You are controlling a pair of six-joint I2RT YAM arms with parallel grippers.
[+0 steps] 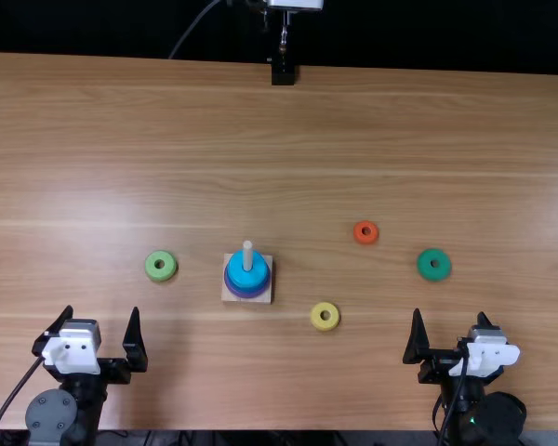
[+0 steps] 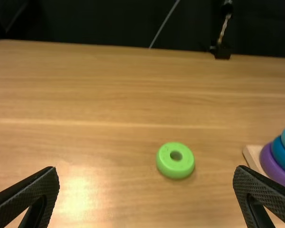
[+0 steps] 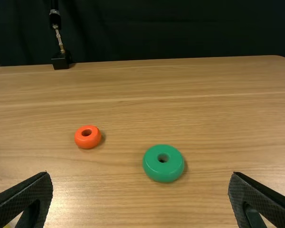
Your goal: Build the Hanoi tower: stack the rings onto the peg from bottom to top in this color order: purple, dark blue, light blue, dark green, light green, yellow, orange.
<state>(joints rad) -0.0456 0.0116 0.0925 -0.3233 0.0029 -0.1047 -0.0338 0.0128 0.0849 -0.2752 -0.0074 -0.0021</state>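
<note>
In the top view my left gripper stands open at the near left, and my right gripper is open at the near right. Both also appear open in their wrist views, left and right. The peg holds the light blue ring above dark blue and purple rings. Loose on the table lie the light green ring, yellow ring, orange ring and dark green ring. The last two lie beyond my right gripper, orange and dark green.
The peg's square wooden base rests on the light brown table. A black stand is at the table's far edge, with a dark curtain behind.
</note>
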